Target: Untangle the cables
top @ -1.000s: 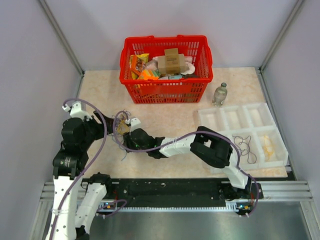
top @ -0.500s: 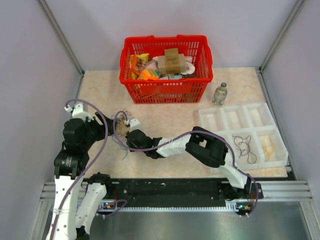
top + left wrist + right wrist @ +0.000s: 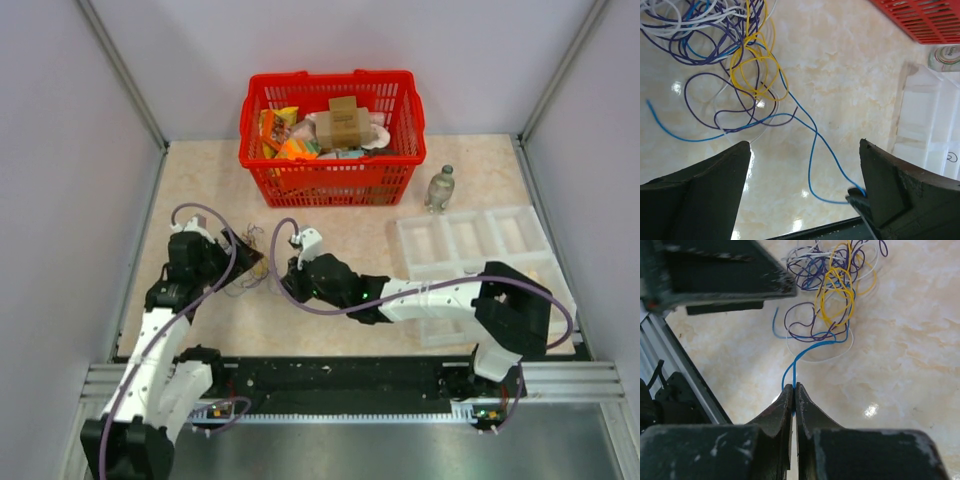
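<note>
The cables [image 3: 247,250] lie as a loose tangle of purple, yellow, blue and white strands on the table between my two grippers. In the left wrist view the tangle [image 3: 715,45] sits at the upper left, with yellow loops [image 3: 757,70] at its edge. A blue cable [image 3: 812,145] trails out of it to the lower right. My right gripper [image 3: 794,386] is shut on that blue cable [image 3: 805,352] well above the table; it also shows in the top view [image 3: 278,280]. My left gripper [image 3: 804,145] is open and empty over the strand, close to the tangle [image 3: 250,262].
A red basket [image 3: 330,76] full of packets stands at the back centre. A small bottle [image 3: 440,187] stands to its right. A white compartment tray [image 3: 520,232] lies at the right, partly under my right arm. Grey walls close in both sides.
My right gripper has drawn back to the right with the blue cable, its elbow swinging out over the tray. My left arm has shifted right and forward, beside the tangle.
</note>
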